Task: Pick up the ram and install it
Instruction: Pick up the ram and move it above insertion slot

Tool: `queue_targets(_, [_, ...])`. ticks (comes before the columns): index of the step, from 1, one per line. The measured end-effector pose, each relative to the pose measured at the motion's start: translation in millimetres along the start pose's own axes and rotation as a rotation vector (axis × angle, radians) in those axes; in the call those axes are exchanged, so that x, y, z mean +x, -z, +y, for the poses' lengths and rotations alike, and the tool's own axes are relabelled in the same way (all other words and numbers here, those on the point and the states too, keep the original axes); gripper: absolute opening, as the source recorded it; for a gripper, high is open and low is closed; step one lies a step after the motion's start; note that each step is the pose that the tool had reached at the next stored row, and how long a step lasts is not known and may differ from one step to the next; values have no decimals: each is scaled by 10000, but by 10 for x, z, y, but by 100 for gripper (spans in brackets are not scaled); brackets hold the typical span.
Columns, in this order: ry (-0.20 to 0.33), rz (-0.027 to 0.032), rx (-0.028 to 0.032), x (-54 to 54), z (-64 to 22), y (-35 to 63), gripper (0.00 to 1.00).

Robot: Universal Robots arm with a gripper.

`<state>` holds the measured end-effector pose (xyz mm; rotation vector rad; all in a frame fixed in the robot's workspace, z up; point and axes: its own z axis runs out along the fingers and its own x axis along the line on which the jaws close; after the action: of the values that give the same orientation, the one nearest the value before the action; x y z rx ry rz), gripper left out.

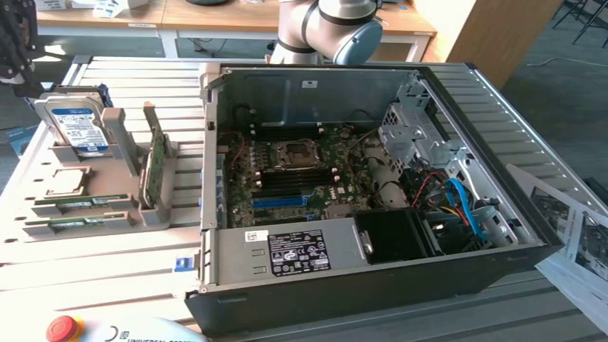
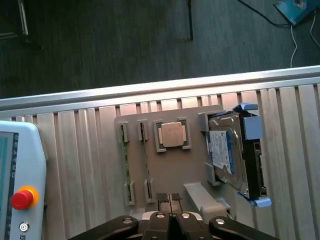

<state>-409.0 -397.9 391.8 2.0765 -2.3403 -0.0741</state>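
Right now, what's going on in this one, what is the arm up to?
A single robot arm stands behind an open computer case. Its gripper hangs above the grey parts holder, shut and holding nothing. One ram stick and the second stick lie side by side in their slots on the holder, along with a processor chip and a hard drive. Nothing has been picked up or installed yet.

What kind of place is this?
Probably a robot lab or workshop: a robot arm stands behind an opened computer case, spare parts like a hard drive wait in a holder, and desks sit behind.
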Motion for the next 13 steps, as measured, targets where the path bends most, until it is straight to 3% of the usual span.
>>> queue_targets(8, [1392, 70, -30, 0, 0, -1, 11])
queue_targets(13, [1510, 75, -32, 0, 0, -1, 11])
